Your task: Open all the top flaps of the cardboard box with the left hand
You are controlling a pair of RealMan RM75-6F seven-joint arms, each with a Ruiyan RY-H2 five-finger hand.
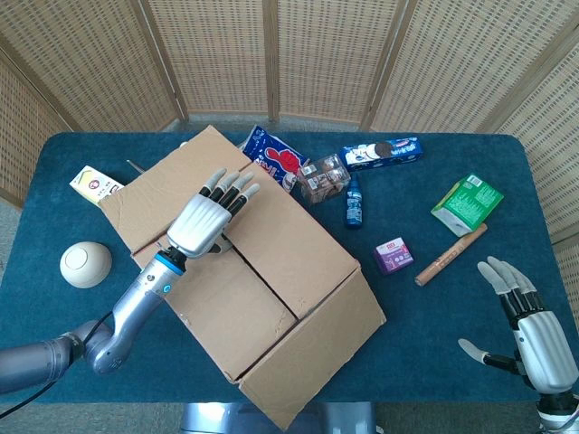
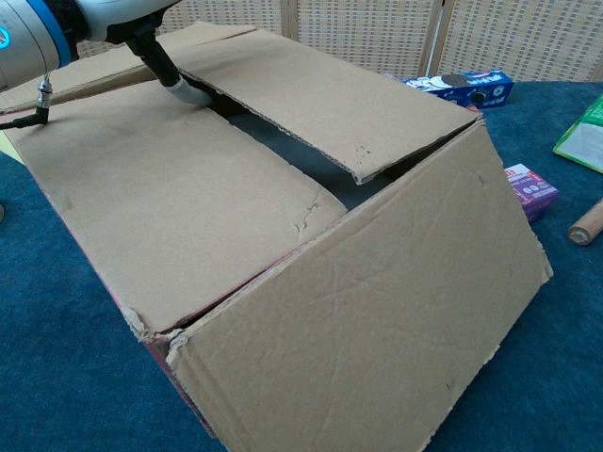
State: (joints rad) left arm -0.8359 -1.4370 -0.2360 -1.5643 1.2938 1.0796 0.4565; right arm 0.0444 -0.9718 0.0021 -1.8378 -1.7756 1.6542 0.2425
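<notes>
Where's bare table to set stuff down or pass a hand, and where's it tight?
Free: the blue table between the cardboard box and the right hand, and the near-left corner below the ball. Crowded: the far strip behind the box, with the snack bag, cookie pack and small bottle close together.

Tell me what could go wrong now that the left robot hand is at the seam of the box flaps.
The left robot hand has a finger tip in the seam of the cardboard box; it might push the near flap inward instead of lifting it. A far flap swinging open could knock the snack packet beside it.
</notes>
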